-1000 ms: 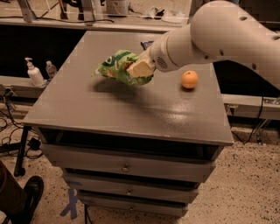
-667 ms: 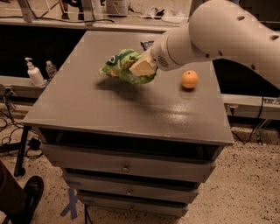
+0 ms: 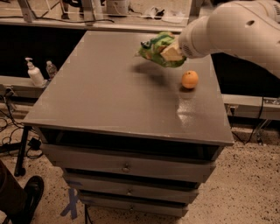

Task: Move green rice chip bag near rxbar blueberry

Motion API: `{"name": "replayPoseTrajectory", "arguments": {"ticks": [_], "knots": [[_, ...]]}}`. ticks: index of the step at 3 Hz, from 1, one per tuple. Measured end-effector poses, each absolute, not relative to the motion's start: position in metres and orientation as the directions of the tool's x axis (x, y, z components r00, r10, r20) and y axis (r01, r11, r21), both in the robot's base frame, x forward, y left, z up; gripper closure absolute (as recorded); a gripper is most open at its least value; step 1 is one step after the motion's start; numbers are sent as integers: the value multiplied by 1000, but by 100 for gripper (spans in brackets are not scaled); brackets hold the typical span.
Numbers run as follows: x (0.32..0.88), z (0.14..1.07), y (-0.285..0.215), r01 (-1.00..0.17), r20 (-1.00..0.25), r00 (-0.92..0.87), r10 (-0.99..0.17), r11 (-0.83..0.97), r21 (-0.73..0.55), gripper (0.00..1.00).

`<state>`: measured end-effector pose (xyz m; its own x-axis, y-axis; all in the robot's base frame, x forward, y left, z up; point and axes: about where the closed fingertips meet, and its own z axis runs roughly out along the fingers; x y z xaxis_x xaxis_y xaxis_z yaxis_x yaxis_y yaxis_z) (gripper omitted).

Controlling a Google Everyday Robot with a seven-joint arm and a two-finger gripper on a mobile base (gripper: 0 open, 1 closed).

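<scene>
The green rice chip bag is bright green and wrinkly. It hangs in the air above the far right part of the grey cabinet top, and its shadow falls on the top below it. My gripper is shut on the bag, at the end of the white arm coming in from the right. The rxbar blueberry is mostly hidden behind the bag. A round orange fruit lies on the top, just below and right of the bag.
The cabinet has drawers at the front. A soap pump bottle and a small bottle stand on a ledge at the left. A bench with clutter runs along the back. A shoe is at lower left.
The bag has been carried to the right and farther back, in my gripper. The orange has not moved.
</scene>
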<state>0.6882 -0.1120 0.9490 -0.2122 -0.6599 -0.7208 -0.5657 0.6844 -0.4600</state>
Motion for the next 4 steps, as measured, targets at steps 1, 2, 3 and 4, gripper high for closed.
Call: {"name": "replayPoseTrajectory", "arguments": {"ticks": [1,2,3,4], "knots": [[715,963,-166,-444,-717,-238,-655,730,-519,100],[748,974,-205,-355,-714,-251,-654,748,-561,100],[780,973,-232,-296,-725,-269,-634,771,-565,100],[807,960,-244,-266,-741,-288,-606,794,-546,100]]}}
